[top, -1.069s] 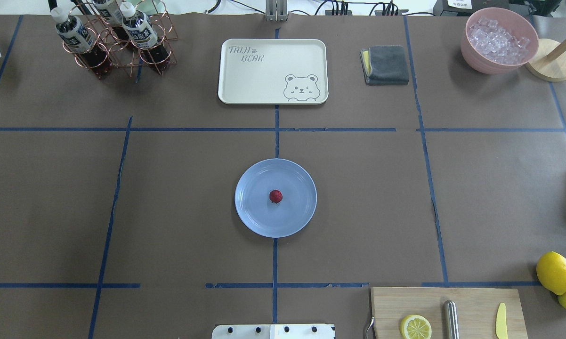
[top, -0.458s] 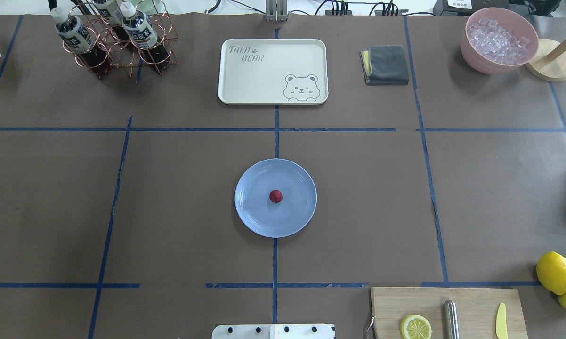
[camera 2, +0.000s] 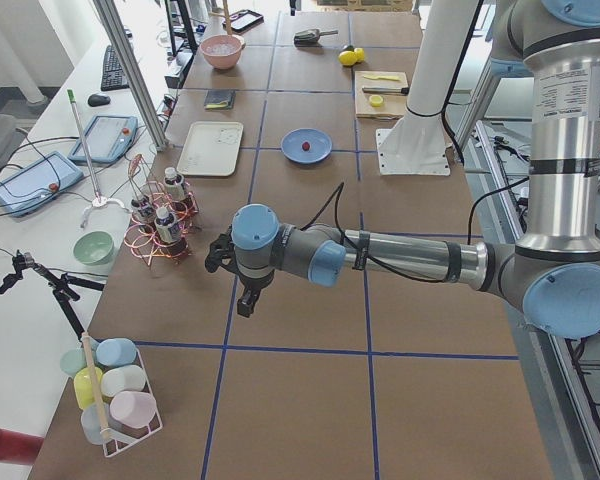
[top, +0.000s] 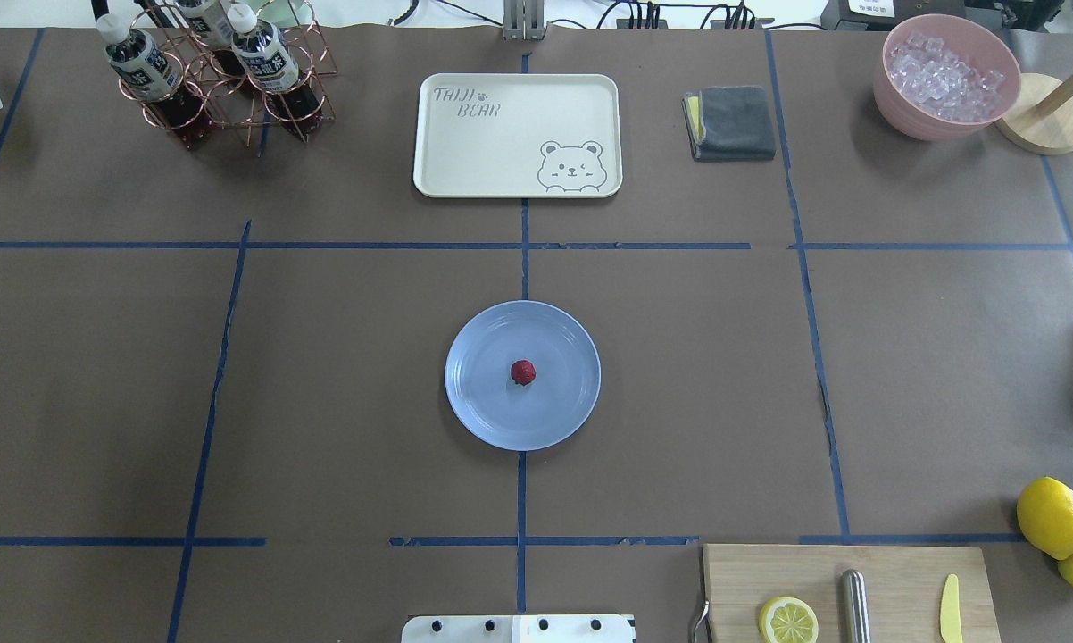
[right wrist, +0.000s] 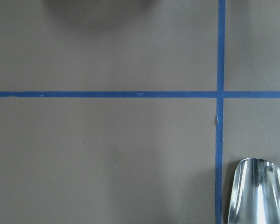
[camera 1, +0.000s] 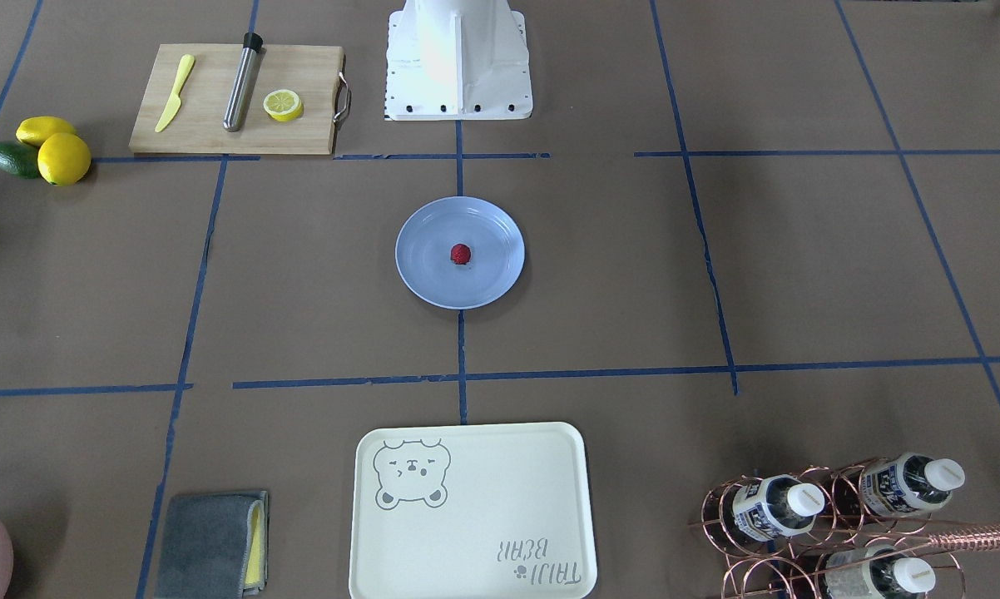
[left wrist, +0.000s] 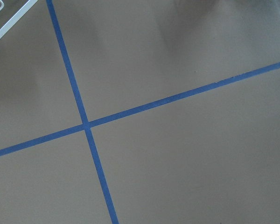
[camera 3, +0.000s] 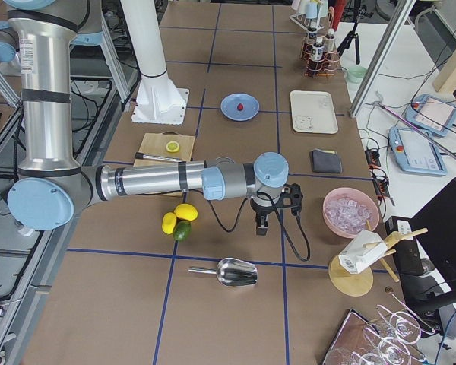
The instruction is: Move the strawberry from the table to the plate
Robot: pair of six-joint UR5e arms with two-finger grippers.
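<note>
The strawberry (top: 523, 372), a small dark-red berry, lies in the middle of the pale blue plate (top: 478, 406) at the centre of the brown table (top: 340, 357). The front-facing view shows the same strawberry (camera 1: 461, 254) on the plate (camera 1: 493, 279). No gripper is near either of them. My left gripper (camera 2: 243, 300) hangs over bare paper far out at the table's left end. My right gripper (camera 3: 261, 223) hangs beyond the lemons at the right end. Each shows only in a side view, and is open.
A cream bear-print tray (top: 517, 134) lies beyond the plate, with a grey cloth (top: 731, 122) and a pink bowl of ice (top: 945, 76) to its right. A copper bottle rack (top: 220, 76) stands far left. Cutting board (top: 849, 589), lemons (top: 1052, 516) and a metal scoop (camera 3: 229, 271) are near right.
</note>
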